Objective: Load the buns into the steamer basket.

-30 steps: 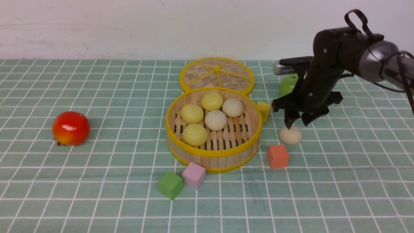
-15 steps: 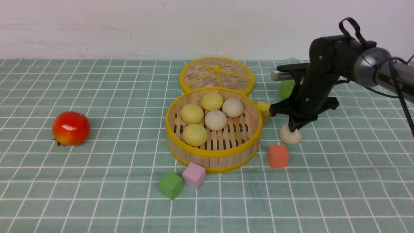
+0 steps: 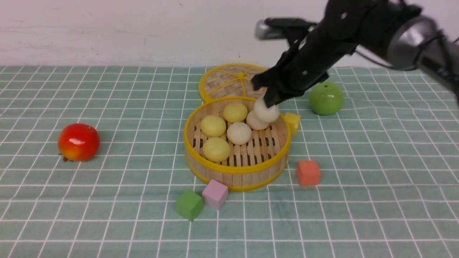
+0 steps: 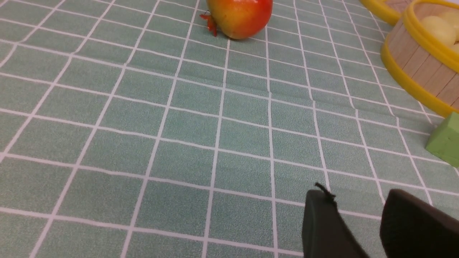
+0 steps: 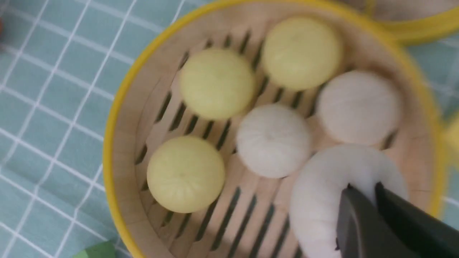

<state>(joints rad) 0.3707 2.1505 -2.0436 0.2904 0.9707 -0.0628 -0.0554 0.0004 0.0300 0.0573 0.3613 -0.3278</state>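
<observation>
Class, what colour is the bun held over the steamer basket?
Off-white; the held bun shows best in the right wrist view.

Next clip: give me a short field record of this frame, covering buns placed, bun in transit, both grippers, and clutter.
buns in steamer basket: five, three yellow, two off-white
sixth bun: off-white, pinched by right gripper, above the basket's far right rim
left gripper: jaws apart, holding nothing, low over the cloth
lid: flat behind the basket
clutter: red fruit, green fruit, four cubes around the basket
</observation>
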